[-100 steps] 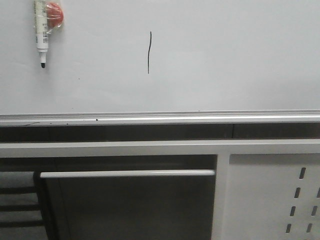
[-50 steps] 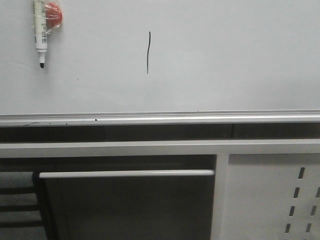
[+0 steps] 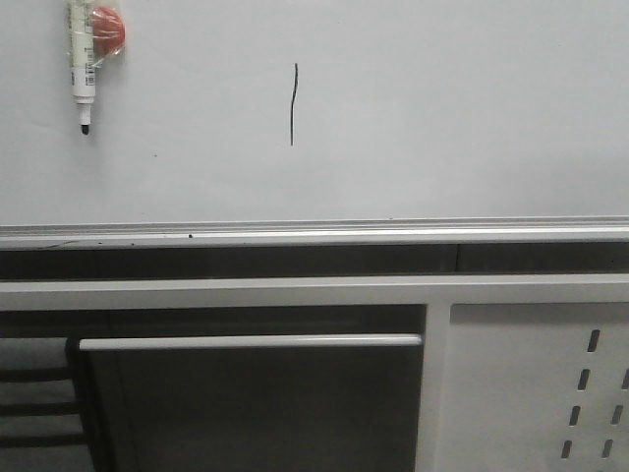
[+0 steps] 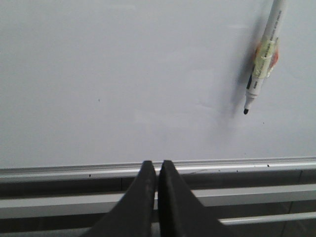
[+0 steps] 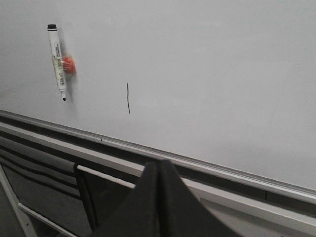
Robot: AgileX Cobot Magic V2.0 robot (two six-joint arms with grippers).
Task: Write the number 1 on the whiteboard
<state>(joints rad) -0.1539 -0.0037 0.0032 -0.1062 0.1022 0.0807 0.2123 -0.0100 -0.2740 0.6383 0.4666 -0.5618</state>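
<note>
The whiteboard [image 3: 442,118] fills the upper part of the front view, with its silver rail along the bottom. The number 1 [image 3: 293,103] is a thin black vertical stroke left of centre; it also shows in the right wrist view [image 5: 128,98]. A white marker pen [image 3: 81,59] hangs tip down at the board's upper left, stuck by a red magnet [image 3: 106,28]. It also shows in the left wrist view [image 4: 264,54] and the right wrist view [image 5: 57,63]. My left gripper [image 4: 157,165] is shut and empty, below the rail. My right gripper [image 5: 159,164] is shut and empty, away from the board.
A white frame bar [image 3: 295,291] runs under the board's rail [image 3: 295,234]. Below it are a white handle bar [image 3: 246,341] over a dark opening and a white metal panel with slanted slots [image 3: 531,393] at the lower right. Neither gripper shows in the front view.
None; the view only wobbles by a pixel or two. The stroke, the pen and the magnet stay where they were.
</note>
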